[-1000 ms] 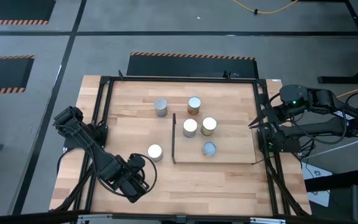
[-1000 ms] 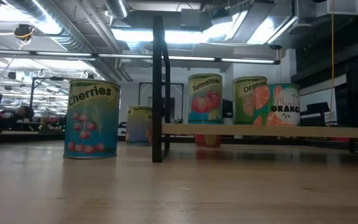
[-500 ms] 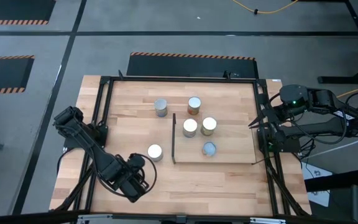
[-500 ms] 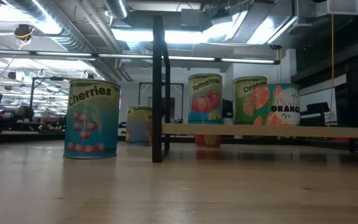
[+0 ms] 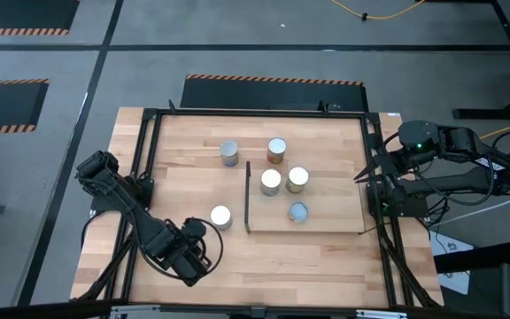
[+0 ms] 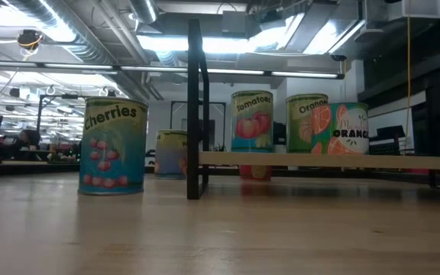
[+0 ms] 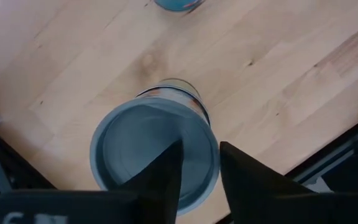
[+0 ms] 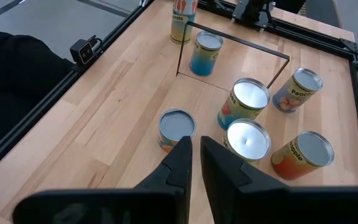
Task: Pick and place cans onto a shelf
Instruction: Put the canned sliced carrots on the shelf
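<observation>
Left gripper point(image 7: 199, 168), jaws apart, above a can point(image 7: 143, 142) on pale wood tabletop point(image 7: 278, 56); right gripper point(image 8: 196, 155) closed at its edge

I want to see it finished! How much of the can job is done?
Three silver-topped metal cans stand on the light-wood shelf board. The left gripper hovers open over a blue-grey-topped can. Three more cans wait on the wooden tabletop. The right gripper waits at the table's edge.
</observation>
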{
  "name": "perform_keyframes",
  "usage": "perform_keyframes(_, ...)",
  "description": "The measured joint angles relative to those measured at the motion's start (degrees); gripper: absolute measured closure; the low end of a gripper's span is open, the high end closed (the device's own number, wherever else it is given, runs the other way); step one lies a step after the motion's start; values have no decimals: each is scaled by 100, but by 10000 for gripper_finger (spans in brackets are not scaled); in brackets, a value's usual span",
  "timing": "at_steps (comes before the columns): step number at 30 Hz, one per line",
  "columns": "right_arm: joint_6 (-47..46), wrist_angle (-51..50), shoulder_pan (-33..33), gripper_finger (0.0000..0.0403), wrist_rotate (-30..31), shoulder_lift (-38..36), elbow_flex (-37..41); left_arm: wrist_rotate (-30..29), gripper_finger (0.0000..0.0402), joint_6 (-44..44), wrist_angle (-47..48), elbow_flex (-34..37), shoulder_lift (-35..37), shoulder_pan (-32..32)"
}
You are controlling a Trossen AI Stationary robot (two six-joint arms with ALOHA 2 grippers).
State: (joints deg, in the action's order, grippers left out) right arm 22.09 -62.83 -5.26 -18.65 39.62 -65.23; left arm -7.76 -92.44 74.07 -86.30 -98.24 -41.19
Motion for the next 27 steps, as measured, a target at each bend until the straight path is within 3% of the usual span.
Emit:
perform_keyframes(10, 0, 0, 0, 364, 1, -2, 0, -10, 394, -2, -22, -7, -2, 2)
perform_keyframes(18, 0, 0, 0, 364, 0, -2, 0, -19, 397, -37, 70, -140, -37, 4)
perform_keyframes(27, 0, -1, 0, 364, 0, 0, 0, -392, 399, 369, 247, -1022, -48, 78)
